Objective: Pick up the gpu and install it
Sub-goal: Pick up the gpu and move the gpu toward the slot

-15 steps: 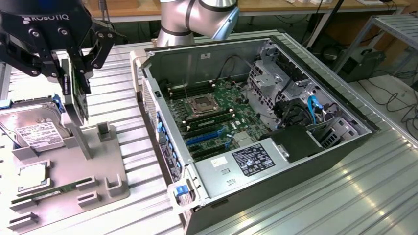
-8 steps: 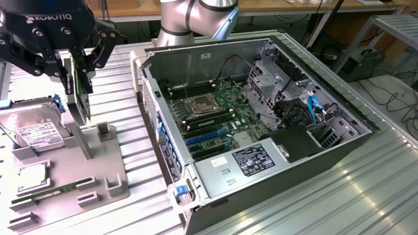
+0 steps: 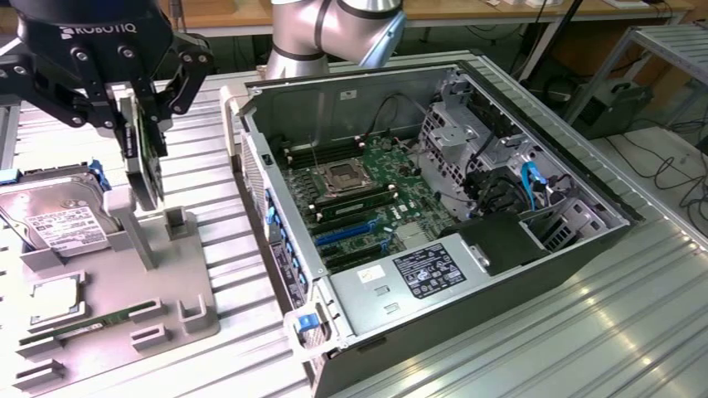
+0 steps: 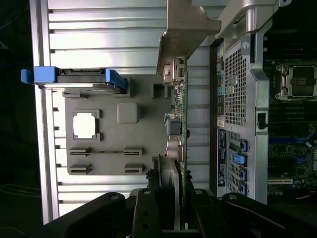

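The gpu (image 3: 144, 170) is a thin dark card held upright and edge-on above the grey fixture tray (image 3: 194, 278) at the exterior view's left. My gripper (image 3: 142, 116) is shut on its upper part, one black finger on each face. The card's lower end hangs close over the tray's upright holder posts (image 3: 138, 236). In the wrist view the gpu (image 4: 181, 124) runs away from my gripper (image 4: 174, 196), its pale metal bracket (image 4: 183, 29) at the far end. The open computer case (image 3: 443, 207) lies to the exterior view's right, with blue slots (image 3: 348, 236) on its motherboard.
On the tray sit a silver hard drive (image 3: 55, 220) with blue rails, a square processor (image 3: 55, 298) and a green memory stick (image 3: 94, 325). The case wall (image 3: 249, 166) stands close beside the card. A ribbed metal table (image 3: 619, 332) surrounds everything.
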Robot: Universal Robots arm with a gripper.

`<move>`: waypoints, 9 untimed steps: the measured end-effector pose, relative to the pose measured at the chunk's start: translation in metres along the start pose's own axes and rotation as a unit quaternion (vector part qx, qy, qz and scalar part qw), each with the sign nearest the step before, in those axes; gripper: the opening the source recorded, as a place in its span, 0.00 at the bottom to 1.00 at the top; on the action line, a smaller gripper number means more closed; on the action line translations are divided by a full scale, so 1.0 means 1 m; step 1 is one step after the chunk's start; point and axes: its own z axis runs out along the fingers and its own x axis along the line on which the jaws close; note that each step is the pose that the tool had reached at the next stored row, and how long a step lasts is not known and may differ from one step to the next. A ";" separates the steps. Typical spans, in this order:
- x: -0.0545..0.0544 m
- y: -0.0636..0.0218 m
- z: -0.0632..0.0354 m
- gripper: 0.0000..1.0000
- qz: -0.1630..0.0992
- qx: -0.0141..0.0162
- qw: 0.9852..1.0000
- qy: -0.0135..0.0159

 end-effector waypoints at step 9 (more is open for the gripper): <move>-0.010 0.0002 0.0000 0.28 0.000 0.000 1.000 0.000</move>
